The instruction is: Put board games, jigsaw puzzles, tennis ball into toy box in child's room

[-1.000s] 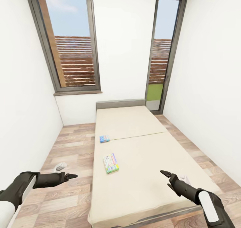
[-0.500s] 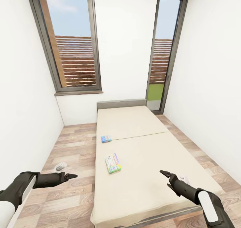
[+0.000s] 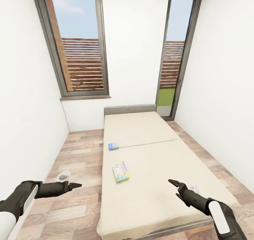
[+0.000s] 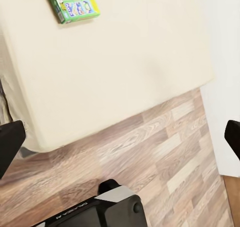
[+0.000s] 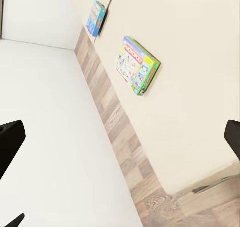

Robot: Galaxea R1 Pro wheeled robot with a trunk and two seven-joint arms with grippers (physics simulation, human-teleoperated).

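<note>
Board games [image 3: 121, 172] near bed [image 3: 169, 169] edge

Item: green-edged board game [image 4: 73, 3], which I'm seeing cut off by the left wrist frame's edge. Item: small blue board game [image 3: 113, 146], printing too small for me to read. Item: pale object on the floor [image 3: 64, 175], perhaps crumpled cloth. Item: white thing [image 3: 193, 188] that the right arm is partly hiding.
</note>
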